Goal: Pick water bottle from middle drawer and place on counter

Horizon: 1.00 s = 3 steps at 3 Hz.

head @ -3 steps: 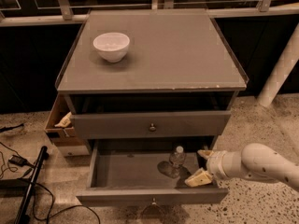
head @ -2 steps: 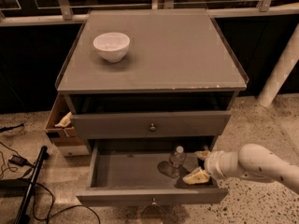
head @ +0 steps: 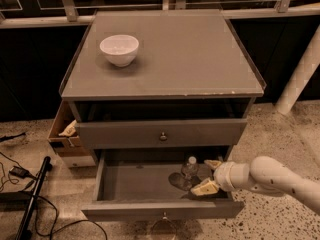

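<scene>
The middle drawer (head: 140, 184) is pulled open below the counter (head: 190, 59). The water bottle (head: 189, 169), clear with a white cap, stands upright on the drawer floor at the right. My gripper (head: 207, 176) reaches in from the right, just right of the bottle. Its fingers are spread, one pale fingertip (head: 213, 163) behind the bottle's right side and the other (head: 202, 188) in front of it. The bottle stands at the mouth of the open fingers, not gripped.
A white bowl (head: 119, 49) sits on the counter's back left. The upper drawer (head: 160, 133) is closed. A brown cardboard box (head: 65, 139) stands left of the cabinet. Cables and a black pole (head: 30, 199) lie on the floor at left. A white post (head: 300, 74) stands at right.
My gripper has moved a little left, closer to the water bottle. The bottle has not moved.
</scene>
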Motion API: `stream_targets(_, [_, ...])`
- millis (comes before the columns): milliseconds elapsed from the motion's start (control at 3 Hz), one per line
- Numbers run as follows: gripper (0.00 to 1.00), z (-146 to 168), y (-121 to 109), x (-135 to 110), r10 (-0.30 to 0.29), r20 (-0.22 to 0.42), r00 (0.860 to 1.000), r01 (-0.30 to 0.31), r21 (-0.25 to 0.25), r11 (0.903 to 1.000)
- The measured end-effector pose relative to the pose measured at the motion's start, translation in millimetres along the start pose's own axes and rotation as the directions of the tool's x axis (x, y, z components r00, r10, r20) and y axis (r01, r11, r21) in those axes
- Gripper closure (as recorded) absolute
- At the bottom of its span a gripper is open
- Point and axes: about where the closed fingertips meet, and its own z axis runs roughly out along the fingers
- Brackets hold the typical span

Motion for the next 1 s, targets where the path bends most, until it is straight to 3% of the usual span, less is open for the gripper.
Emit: stream_targets(1000, [0.21, 39.4, -3.6, -14.2, -0.02, 0.127, 0.992, 0.021, -0.004, 0.9998])
